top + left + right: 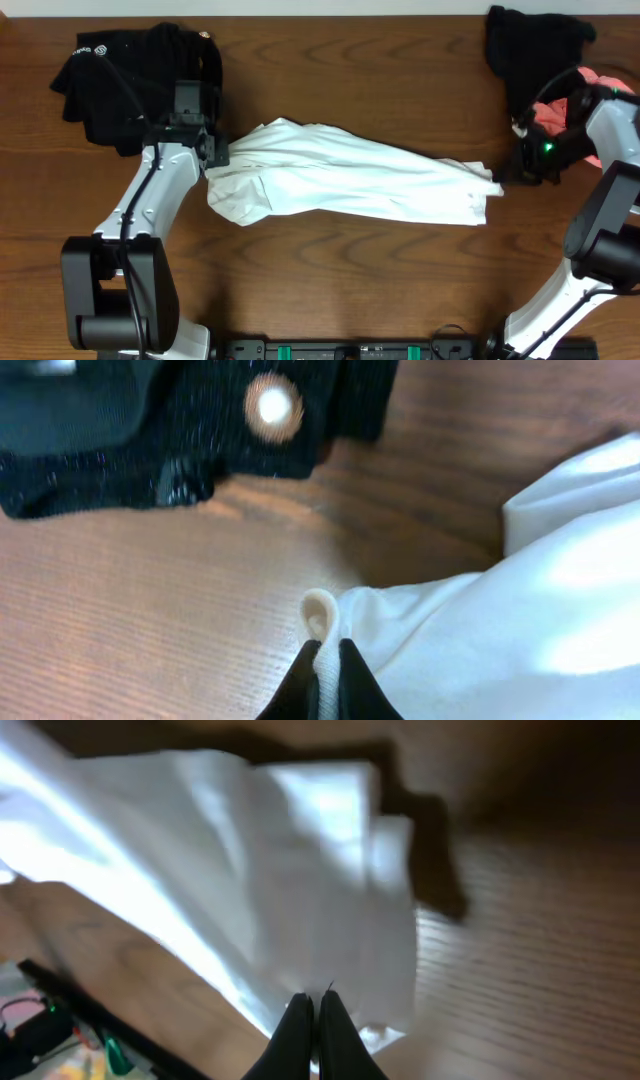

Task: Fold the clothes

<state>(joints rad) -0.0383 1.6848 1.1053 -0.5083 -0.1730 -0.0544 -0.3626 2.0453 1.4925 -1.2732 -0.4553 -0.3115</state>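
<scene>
A black garment with a gold button lies just beyond the left end of the white T-shirt. The left fingers are clamped on that end's hem. The T-shirt stretches bunched across the tabletop. The right fingers pinch its right end. A black piece and a pink piece lie beyond that end.
</scene>
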